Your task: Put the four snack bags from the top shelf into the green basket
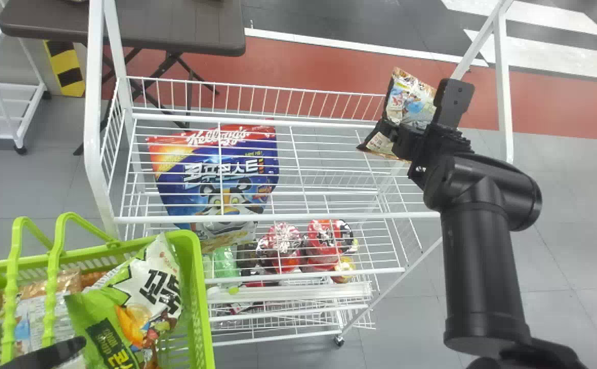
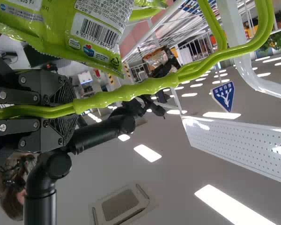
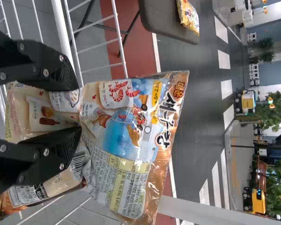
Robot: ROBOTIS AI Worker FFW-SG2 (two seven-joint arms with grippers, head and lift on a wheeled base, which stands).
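1. Moving a bag to the basket seems the step: the right gripper (image 3: pixel 78 110), fingers closed on it, holds the shrimp snack bag (image 1: pixel 411 102) over the top shelf's (image 1: pixel 303 219) right end.
2. Next: carry it left and near, into the green basket (image 1: pixel 203 302); the left gripper (image 2: pixel 74 108) grips its handles (image 2: pixel 126 90).
3. White wire shelf; cereal bag (image 1: pixel 216 174) left.
4. Grey floor (image 1: pixel 575 215); dark table (image 1: pixel 175 25) far left.

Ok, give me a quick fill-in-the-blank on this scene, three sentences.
The left gripper holds the green basket by its ____.
The snack bag outside the basket's rim is in the ____ gripper.
The blue bag in the rack shows a cartoon ____.
Missing words: handles; right; tiger.
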